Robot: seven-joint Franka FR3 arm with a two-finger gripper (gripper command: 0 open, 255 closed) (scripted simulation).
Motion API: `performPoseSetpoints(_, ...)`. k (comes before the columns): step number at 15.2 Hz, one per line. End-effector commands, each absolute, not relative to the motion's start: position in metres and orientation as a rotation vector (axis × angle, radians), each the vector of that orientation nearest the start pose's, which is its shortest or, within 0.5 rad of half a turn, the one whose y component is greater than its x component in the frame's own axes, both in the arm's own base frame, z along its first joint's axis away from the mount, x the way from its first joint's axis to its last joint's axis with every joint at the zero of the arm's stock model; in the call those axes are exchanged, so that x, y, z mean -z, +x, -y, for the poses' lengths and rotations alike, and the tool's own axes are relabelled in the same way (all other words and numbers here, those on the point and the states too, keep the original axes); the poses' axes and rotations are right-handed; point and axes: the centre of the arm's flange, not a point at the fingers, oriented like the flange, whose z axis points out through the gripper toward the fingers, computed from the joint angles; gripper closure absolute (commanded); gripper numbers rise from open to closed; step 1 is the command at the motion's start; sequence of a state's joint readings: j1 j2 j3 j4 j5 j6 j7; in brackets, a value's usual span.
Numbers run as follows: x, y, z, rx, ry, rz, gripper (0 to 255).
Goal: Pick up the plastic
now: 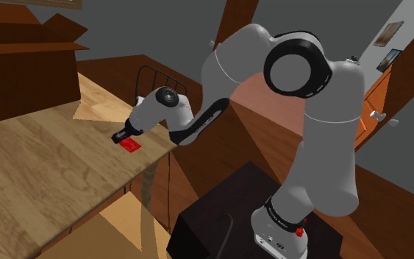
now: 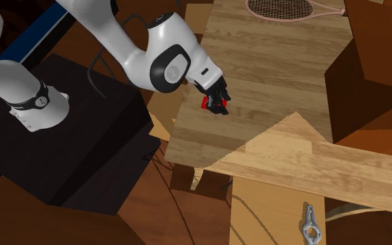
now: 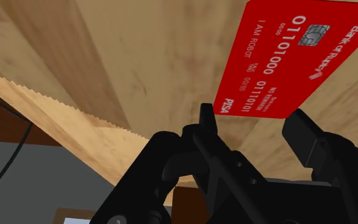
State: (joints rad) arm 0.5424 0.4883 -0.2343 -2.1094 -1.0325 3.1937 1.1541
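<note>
Pale plank desk (image 1: 36, 176) in a dim room of brown walls and grey shadow. At the shoulder view's left, a large brown box (image 1: 21, 66) at the desk's far end, well apart from the tool (image 3: 252, 119). Next, low over the wood near the desk's edge, the all-black tool, with fingers (image 3: 206, 121) spread wide and clasping nothing. Just ahead of the fingertips, flat on the desk, a red bank card (image 3: 285, 57) printed with white numbers and a grey chip, with one short edge in line with the gap between the fingers. Cannot tell from the wrist view whether either finger touches it. Behind the tool, a white arm (image 1: 308, 110) with dark joints, bent up and over, then down to a black stand (image 1: 220, 213) at the shoulder view's lower right. In the second exterior view, up and to the right of the tool, a racket (image 2: 285, 8) with a pinkish frame, flat at the desk's far edge, well apart from both tool and card.
</note>
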Motion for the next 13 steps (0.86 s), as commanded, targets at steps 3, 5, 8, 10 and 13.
performPoseSetpoints(3, -0.244, 0.530, -0.257, 0.877, -2.921, 0.381, 255)
performPoseSetpoints(5, -0.255, 0.530, -0.257, 0.877, -2.921, 0.381, 255)
performPoseSetpoints(8, -0.270, 0.530, -0.257, 0.877, -2.921, 0.381, 255)
performPoseSetpoints(10, -0.281, 0.530, -0.257, 0.877, -2.921, 0.381, 255)
performPoseSetpoints(13, -0.287, 0.530, -0.257, 0.877, -2.921, 0.381, 255)
